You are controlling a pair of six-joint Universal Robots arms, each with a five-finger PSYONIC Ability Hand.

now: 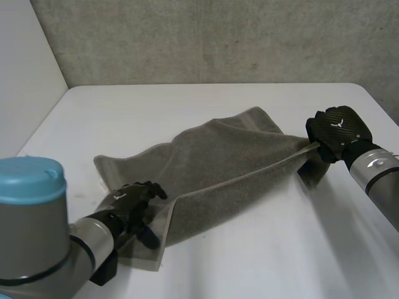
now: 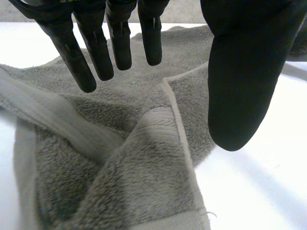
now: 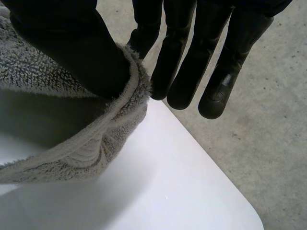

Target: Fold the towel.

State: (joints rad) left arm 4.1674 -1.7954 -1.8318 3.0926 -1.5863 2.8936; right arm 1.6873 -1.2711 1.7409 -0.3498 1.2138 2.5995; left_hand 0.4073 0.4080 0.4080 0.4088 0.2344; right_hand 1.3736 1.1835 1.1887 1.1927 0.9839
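A grey towel [image 1: 230,156] lies slantwise across the white table [image 1: 262,249], partly doubled over with a long crease along its near side. My right hand [image 1: 340,131] holds the towel's far right corner a little above the table. In the right wrist view its thumb [image 3: 72,48] pinches the towel's edge [image 3: 120,115] against the fingers [image 3: 182,62]. My left hand [image 1: 134,202] is over the towel's near left end. In the left wrist view its fingers [image 2: 96,52] are straight, with the thumb [image 2: 240,72] apart, above a folded corner of the towel [image 2: 144,158]; nothing is gripped.
Grey concrete floor [image 1: 218,37] runs behind the table. The table's rounded right corner [image 3: 230,201] lies just beyond my right hand, with concrete floor [image 3: 273,153] past it. Bare tabletop stretches in front of the towel.
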